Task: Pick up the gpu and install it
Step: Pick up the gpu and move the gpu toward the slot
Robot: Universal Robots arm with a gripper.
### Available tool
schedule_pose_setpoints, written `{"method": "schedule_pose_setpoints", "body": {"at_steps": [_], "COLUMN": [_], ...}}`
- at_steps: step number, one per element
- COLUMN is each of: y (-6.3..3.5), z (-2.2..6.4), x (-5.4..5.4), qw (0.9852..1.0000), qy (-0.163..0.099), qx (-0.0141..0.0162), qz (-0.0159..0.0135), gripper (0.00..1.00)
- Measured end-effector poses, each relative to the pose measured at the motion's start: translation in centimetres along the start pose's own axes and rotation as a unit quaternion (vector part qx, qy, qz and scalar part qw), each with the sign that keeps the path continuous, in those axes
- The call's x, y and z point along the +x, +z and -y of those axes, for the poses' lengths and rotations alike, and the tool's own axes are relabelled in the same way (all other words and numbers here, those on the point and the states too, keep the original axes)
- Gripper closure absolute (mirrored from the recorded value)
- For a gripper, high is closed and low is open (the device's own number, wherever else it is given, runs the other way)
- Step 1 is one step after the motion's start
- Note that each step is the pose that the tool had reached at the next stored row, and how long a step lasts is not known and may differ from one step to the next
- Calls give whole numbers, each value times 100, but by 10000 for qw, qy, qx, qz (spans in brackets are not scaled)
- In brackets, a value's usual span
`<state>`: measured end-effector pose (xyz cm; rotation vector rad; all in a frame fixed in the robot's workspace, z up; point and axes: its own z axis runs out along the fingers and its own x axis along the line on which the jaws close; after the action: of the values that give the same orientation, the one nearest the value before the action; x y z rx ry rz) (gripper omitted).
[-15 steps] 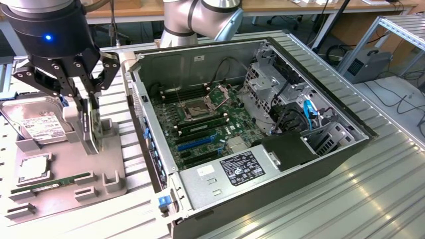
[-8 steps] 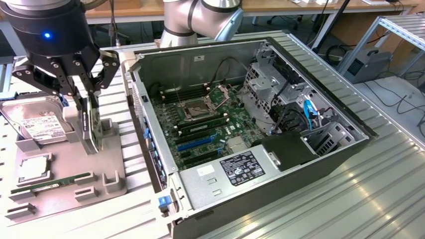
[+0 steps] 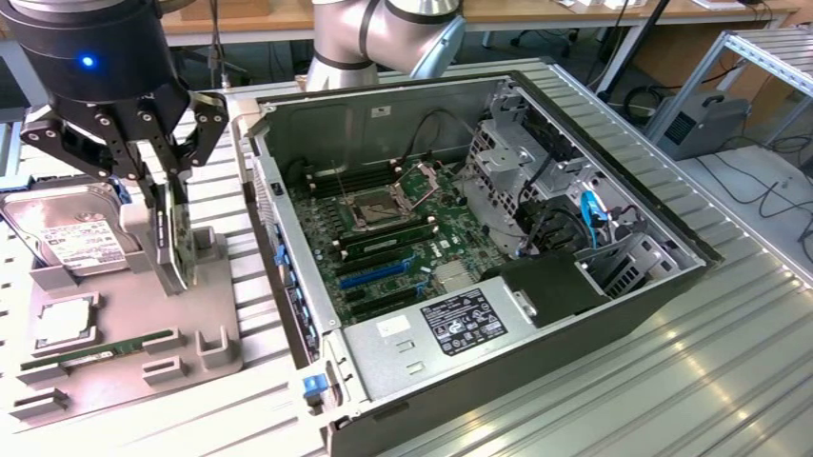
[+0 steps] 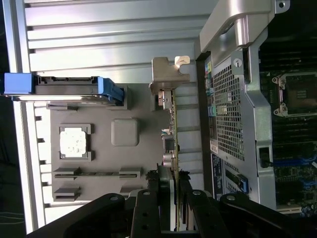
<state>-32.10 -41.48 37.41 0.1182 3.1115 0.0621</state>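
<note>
You see the gpu (image 3: pixel 171 249) (image 4: pixel 174 130) edge-on in both views, so its black face is hidden from you and it reads as a thin upright strip. In the exterior view its top end is buried between the fingers (image 3: pixel 150 181), and you cannot tell whether its lower edge rests on the grey tray (image 3: pixel 213 286) (image 4: pixel 143 111) or hangs just clear of it. The wrist view cuts the gripper (image 3: pixel 169 195) (image 4: pixel 174 174) off at the frame edge, leaving you just the black finger links. The silver bracket (image 4: pixel 166 75) sits at the end of the card farthest from the fingers. The claw is clamped on the gpu, one finger on each flat side, gripping near the end opposite the bracket, so the card runs straight out from between the fingertips. The card stands over the tray, at the exterior view's left of the open computer case (image 3: pixel 368 114) (image 4: pixel 233 99) and outside it. Beside it on the tray you have the hard drive (image 3: pixel 70 238) (image 4: pixel 64 88), partly masked by the gripper body in the exterior view, then the processor chip (image 3: pixel 64 326) (image 4: pixel 74 141) and the green memory stick (image 3: pixel 102 350) (image 4: pixel 94 173). The arm (image 3: pixel 381 29) is cropped at the top of the exterior view.
</note>
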Motion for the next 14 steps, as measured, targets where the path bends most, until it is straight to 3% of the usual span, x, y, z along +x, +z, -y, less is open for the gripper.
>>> {"method": "schedule_pose_setpoints", "body": {"at_steps": [14], "y": [-43], "z": [-2], "x": [-1], "qw": [10000], "qy": [0], "qx": [0], "qz": [0], "gripper": [73]}}
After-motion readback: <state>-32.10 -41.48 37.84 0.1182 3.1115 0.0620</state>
